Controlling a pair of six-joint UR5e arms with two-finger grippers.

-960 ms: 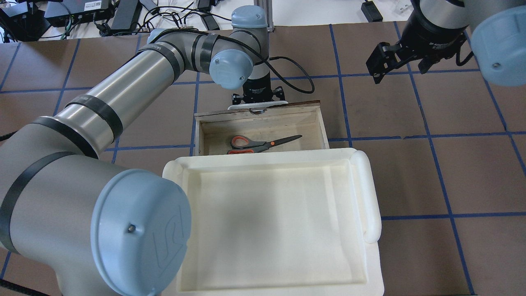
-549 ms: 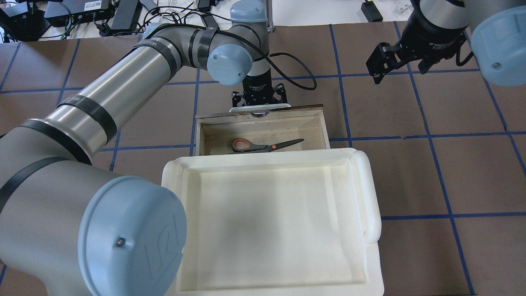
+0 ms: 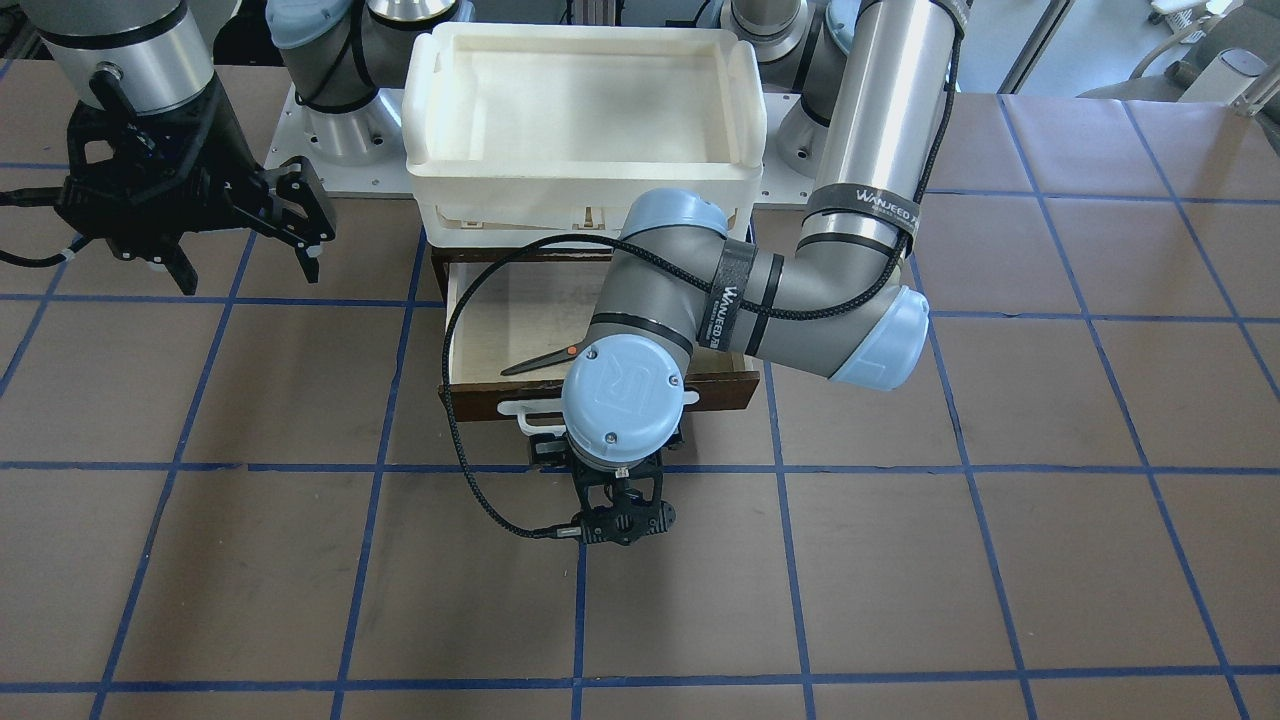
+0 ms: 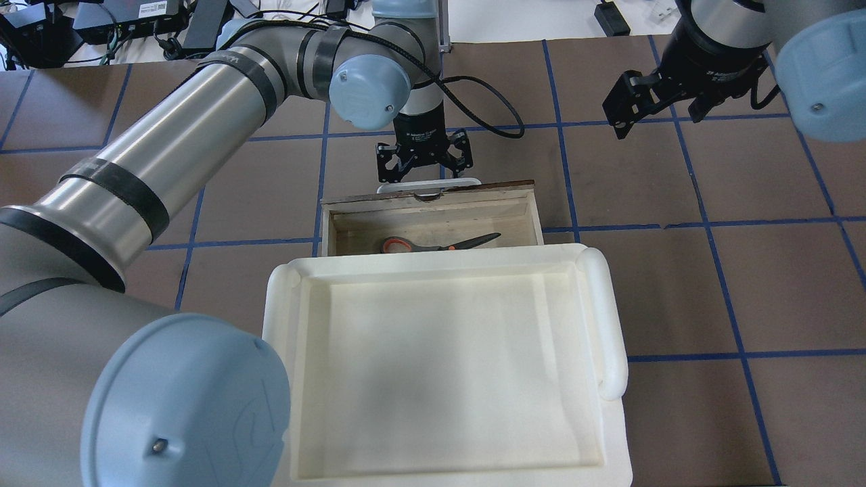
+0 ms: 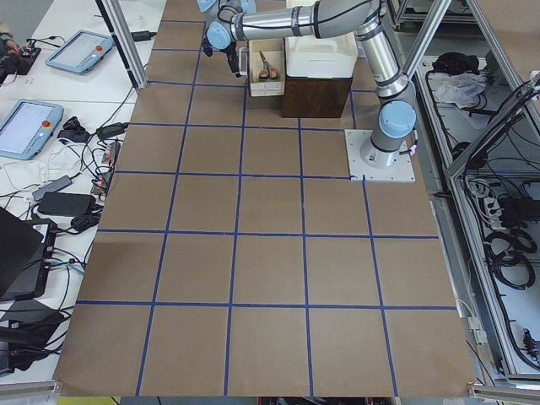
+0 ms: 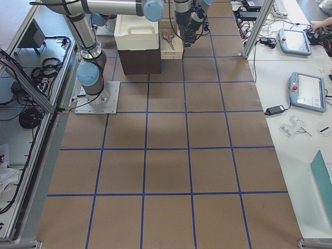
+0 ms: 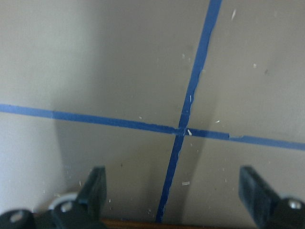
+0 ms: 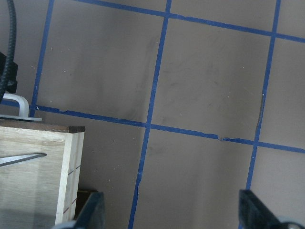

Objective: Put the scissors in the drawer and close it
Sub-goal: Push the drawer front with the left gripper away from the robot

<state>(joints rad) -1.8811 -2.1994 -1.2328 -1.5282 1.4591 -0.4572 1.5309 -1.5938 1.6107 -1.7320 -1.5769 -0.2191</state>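
Observation:
The scissors (image 4: 440, 243) lie in the part-open drawer (image 4: 528, 206), with the handle loops half hidden under the white foam tray's edge. The front view shows only a dark blade and the orange pivot dot (image 3: 572, 351). My left gripper (image 4: 424, 166) is open and empty, just beyond the drawer's white bar handle (image 4: 428, 184). In the left wrist view its fingers (image 7: 95, 191) stand wide apart over bare table. My right gripper (image 4: 656, 115) is open and empty, well off to the drawer's right. The right wrist view shows the drawer's corner (image 8: 71, 143) and a blade tip (image 8: 24, 158).
A white foam tray (image 4: 612, 318) sits on top of the dark cabinet above the drawer. Brown table paper with blue tape lines (image 4: 561, 128) surrounds it. Cables and electronics (image 4: 135, 20) lie beyond the far table edge.
The drawer has slid in under the tray, hiding more of the scissors' handles. My left gripper has drawn away from the handle. The right arm has not moved.

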